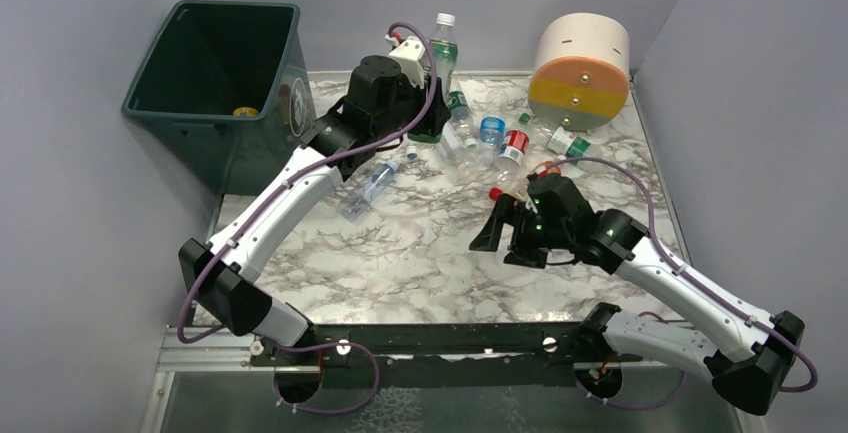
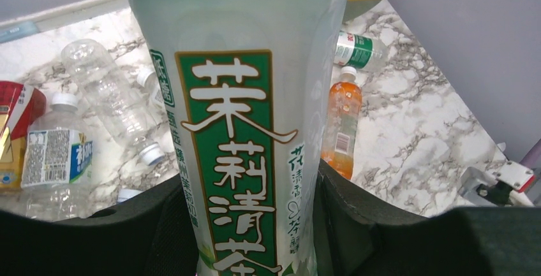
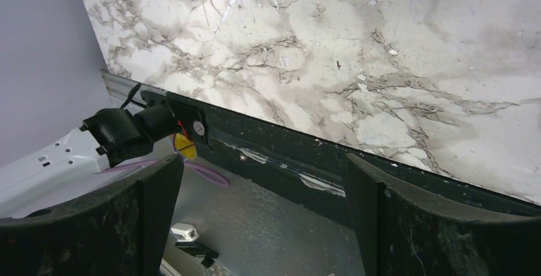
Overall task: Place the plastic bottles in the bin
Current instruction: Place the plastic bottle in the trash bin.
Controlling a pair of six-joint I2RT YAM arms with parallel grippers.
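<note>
Left gripper: closed on one plastic bottle, clamped low on its body, with my fingers pressing both sides. The bottle is upright and raised above the far middle of the marble table.

Held bottle: pale, cloudy plastic with a white cap. It has a tall green label with a thin gold border and white characters running down it.

Right gripper: jaws spread wide with nothing between them. It is over the near right of the table and faces the near edge.

Bin: one dark green tub with a thick rim and a round white logo on its side. It stands at the far left corner, beside the table. Something small and yellow lies inside. I can't tell what it is.

Count, overhead view:
- 1 bottle held.
- 1 clear bottle lying alone left of centre, blue cap.
- Cluster at far right of centre, at least seven: a green-labelled one, a blue-labelled one, a red-labelled one, an orange one, a green-and-white one, and clear ones, one of them with a red cap. They overlap, so the exact total is uncertain.
- 1 big cream, orange and yellow cylinder at the far right, just behind the cluster.
</note>
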